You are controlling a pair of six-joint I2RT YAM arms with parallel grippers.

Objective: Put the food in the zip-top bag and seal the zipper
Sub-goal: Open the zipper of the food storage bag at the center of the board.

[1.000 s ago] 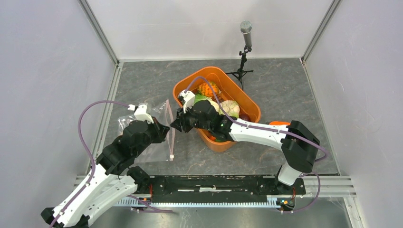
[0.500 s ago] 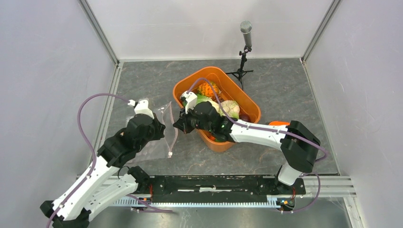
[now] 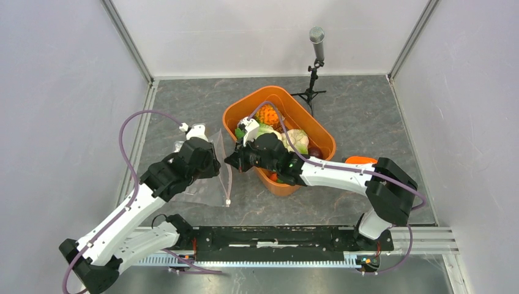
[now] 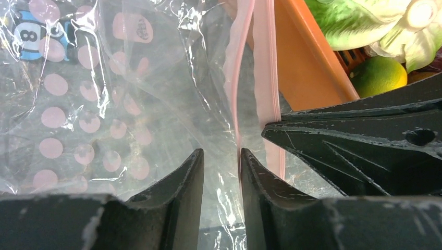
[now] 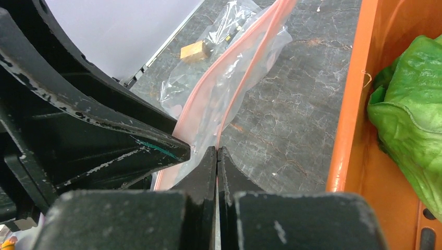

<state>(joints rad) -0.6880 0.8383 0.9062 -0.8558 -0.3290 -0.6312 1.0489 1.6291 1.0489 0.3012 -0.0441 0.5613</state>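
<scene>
The right jaws are shut flat on one lip of the zipper, and the thin pinkish strip disappears between their tips. The left jaws stand partly open with a plain gap. Clear film hangs in that gap and the other lip runs down against the tip of one finger, but nothing is pinched there. I judge the aim is to spread the mouth: one lip is held fast and the other is about to be taken, so the pouch gapes for loading.

The zip-top bag lies on the grey, marbled worktop, just beside the orange basket. Its mouth edge faces the basket and is lifted where it is gripped. The film is limp, crinkled and glossy, printed with pink dots, and will likely sag and slip.

The food sits in the hard, smooth-walled basket: leafy cabbage, knobbly pale cauliflower, bumpy pineapple and a rounded yellow-green mango. I see none in the bag.
</scene>
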